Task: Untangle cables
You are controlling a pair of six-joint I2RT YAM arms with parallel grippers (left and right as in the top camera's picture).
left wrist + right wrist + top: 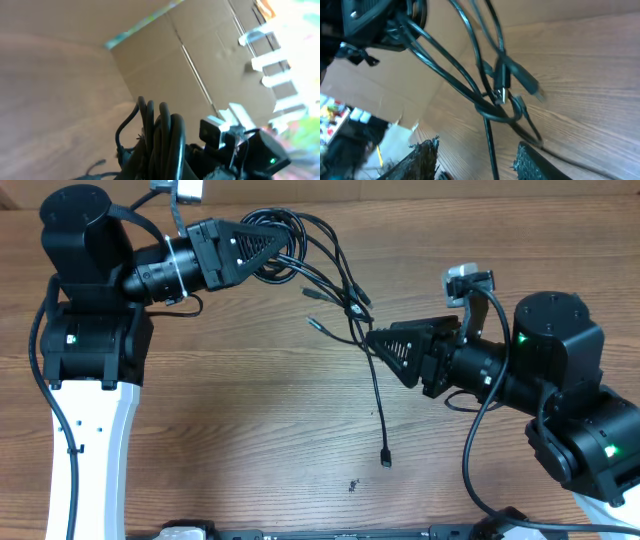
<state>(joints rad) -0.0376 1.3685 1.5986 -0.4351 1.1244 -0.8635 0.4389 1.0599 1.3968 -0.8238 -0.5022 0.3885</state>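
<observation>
Cables (348,292) in left gripper (289,242)

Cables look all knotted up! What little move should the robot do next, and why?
Probably shut the right gripper on the cord between its open fingers: the left gripper clamps the cables, so pulling could loosen them.

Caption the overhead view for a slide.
Left hand shut on the tangled black cables; right hand open around one strand trailing over the wooden table.

L wrist: cables (162,135) cut off at bottom. R wrist: plugs (527,82) blurred, fingers (415,160) cropped at bottom edge.
</observation>
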